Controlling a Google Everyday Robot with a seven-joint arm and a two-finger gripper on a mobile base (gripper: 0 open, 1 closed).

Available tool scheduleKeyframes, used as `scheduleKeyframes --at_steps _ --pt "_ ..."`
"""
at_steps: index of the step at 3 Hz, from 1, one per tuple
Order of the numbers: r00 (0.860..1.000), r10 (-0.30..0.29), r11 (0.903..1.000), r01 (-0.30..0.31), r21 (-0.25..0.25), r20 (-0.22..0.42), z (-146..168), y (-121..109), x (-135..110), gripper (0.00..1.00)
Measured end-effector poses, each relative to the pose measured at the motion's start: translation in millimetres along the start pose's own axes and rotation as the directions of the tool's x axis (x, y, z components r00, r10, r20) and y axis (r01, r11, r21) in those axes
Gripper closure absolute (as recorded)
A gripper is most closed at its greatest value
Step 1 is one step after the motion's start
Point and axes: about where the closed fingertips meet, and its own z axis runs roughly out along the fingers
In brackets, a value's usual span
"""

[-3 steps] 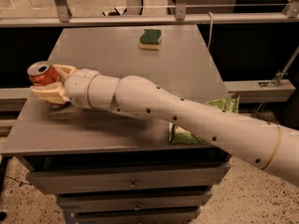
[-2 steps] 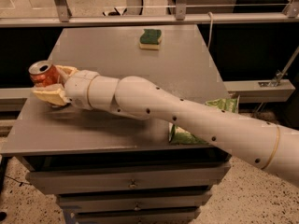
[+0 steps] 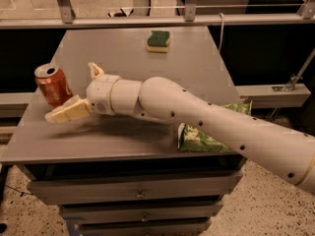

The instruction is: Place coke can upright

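Your inventory, item by item:

- Coke can (image 3: 53, 85): red, silver top with the pull tab facing up. It stands on its base near the left edge of the grey table (image 3: 128, 53), upright.
- Gripper (image 3: 70, 91): low over the table's left part, just right of the can. Its two cream fingers (image 3: 66, 112) are spread apart and clamp nothing. The near finger lies beside the can's foot; you cannot tell whether it touches. The far finger points up behind the wrist.
- Arm (image 3: 211, 119): white, it reaches in from your lower right across the table's front.
- Green chip bag (image 3: 194, 139): flat at the front edge, partly under the arm.
- Green-and-yellow sponge (image 3: 158, 40): at the far end, well apart from the can.
- Drawers (image 3: 140, 193): below the tabletop, closed.
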Motion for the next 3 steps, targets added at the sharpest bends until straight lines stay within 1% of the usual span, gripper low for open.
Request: scheduleKeyframes --at_steps 1,2,3 --pt "1.0 0.009 0.9999 -0.009 0.013 -0.025 -25.9 -12.7 8.9 0.0" --pt "1.0 0.009 0.9987 -0.009 0.049 -0.01 -65.2 -39.7 13.2 0.0" --pt "1.0 -0.028 0.9937 0.028 0.108 0.003 -117.5 -86.4 3.9 0.0"
